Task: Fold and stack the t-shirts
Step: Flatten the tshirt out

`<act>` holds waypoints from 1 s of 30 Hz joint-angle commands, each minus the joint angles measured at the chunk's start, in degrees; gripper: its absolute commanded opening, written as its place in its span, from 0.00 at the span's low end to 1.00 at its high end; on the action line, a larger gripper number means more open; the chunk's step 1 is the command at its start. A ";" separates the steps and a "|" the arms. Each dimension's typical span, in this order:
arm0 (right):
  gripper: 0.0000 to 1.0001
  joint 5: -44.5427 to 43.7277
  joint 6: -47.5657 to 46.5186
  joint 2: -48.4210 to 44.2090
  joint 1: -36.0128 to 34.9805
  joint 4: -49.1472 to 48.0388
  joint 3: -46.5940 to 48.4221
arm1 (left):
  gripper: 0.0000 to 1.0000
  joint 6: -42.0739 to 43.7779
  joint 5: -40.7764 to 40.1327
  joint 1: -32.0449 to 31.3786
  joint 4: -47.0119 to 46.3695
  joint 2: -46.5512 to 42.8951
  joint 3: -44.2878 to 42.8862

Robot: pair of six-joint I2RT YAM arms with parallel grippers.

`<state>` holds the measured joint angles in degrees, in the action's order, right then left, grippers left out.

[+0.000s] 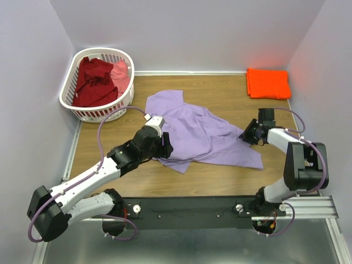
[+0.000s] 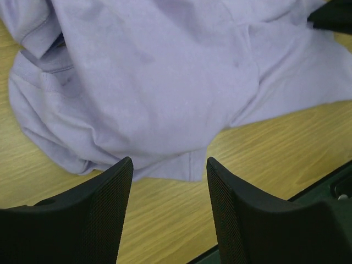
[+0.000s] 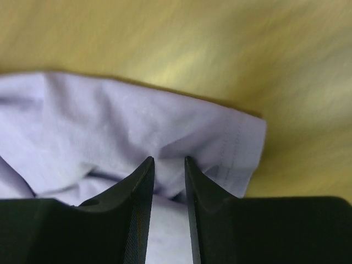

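At the centre of the wooden bench (image 1: 220, 88) the large lavender-purple cloth t-shirt (image 1: 203, 132) lies crumpled; we judge spreading it flat is the step in hand. Our right end effector (image 3: 169, 160) reaches for its 3 o'clock hem; our left end effector (image 2: 169, 165), released, hovers at 8 o'clock and next needs a hem pinch. The white slotted plastic basket (image 1: 69, 91) sits at 10 o'clock, the folded bright orange t-shirt (image 1: 268, 83) at 2; neither obstructs.

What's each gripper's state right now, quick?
Left gripper: open, holding nothing.
Right gripper: part open, at purple shirt's edge.
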<state>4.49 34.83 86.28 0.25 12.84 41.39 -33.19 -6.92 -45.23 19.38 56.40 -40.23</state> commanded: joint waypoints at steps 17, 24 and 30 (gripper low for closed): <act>0.65 2.88 -10.74 -5.31 -10.69 0.17 8.29 | 0.67 -1.79 -2.04 1.90 -6.37 6.09 -0.81; 0.57 4.03 -11.98 -19.56 -30.62 3.76 -0.25 | 0.68 -1.09 -1.87 9.63 -6.20 2.05 -0.55; 0.52 0.87 -11.80 -15.37 -44.27 4.30 -0.70 | 0.68 -0.82 -3.97 10.78 -2.77 -0.75 -2.49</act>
<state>7.94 24.12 67.46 -38.50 14.41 41.06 -34.09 -7.92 -34.94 14.11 58.39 -40.84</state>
